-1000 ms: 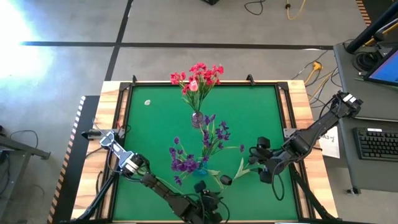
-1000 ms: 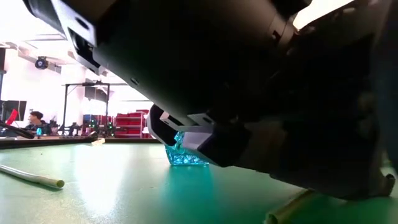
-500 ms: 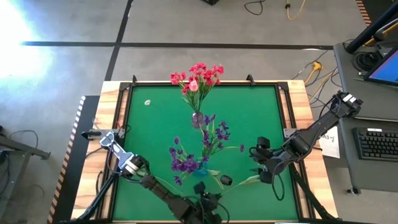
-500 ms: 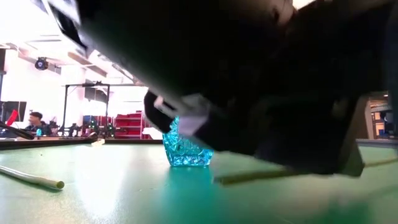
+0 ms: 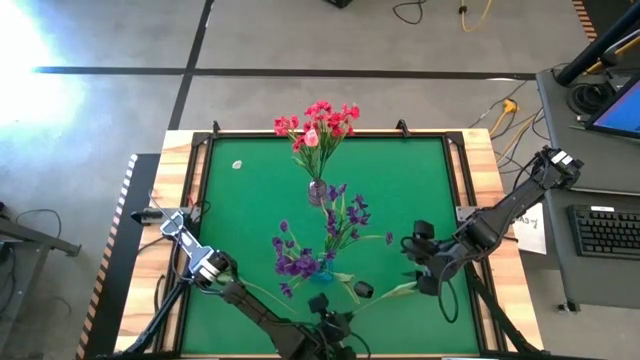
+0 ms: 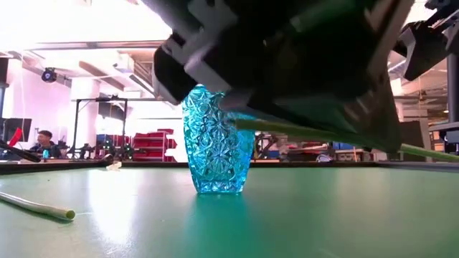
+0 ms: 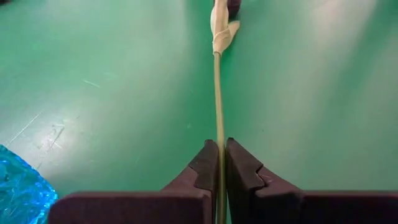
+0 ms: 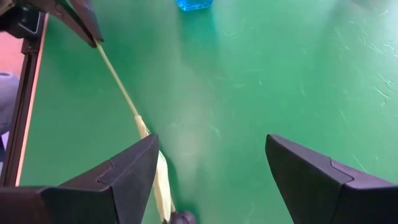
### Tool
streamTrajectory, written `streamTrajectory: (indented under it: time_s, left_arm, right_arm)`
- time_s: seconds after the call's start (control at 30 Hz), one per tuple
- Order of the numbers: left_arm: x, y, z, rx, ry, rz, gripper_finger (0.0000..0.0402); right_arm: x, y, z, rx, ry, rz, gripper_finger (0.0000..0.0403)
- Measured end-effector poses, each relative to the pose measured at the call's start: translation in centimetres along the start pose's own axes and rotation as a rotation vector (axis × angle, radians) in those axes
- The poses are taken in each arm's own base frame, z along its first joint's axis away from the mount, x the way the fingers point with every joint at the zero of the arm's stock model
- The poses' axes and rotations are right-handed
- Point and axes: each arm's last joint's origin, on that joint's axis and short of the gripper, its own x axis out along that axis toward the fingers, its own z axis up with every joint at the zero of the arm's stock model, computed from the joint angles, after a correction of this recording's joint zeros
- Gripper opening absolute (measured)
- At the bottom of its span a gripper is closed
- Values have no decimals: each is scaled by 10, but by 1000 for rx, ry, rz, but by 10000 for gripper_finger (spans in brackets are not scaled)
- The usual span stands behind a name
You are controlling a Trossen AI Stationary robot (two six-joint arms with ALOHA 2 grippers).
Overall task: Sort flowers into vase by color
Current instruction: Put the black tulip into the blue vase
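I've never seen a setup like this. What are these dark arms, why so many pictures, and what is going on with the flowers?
These are two robot arms at a green table, each ending in a two-finger gripper. One camera looks straight down, one sits at table height, and one rides on each wrist. On the table stand a clear vase with red flowers and a blue vase with purple flowers. The left gripper, at the near edge, is shut on the thin stem of a dark purple flower and holds it above the cloth. The right gripper waits open beside that flower's head. A loose stem lies apart.
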Motion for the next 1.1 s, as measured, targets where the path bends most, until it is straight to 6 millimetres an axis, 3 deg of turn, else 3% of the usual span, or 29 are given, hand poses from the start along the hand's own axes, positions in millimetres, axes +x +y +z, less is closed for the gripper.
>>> streamTrajectory:
  time_s: [0.8, 0.93, 1.1]
  left_arm:
    - [-9, 3, -1, -53, 237, -72, 1]
    - [-9, 3, -2, -68, 240, -67, 23]
    - [-9, 3, -2, -82, 237, -60, 81]
  right_arm:
    - [0, 0, 0, -8, 9, 13, 288]
    - [0, 0, 0, -8, 9, 13, 288]
    - [0, 0, 0, -8, 9, 13, 288]
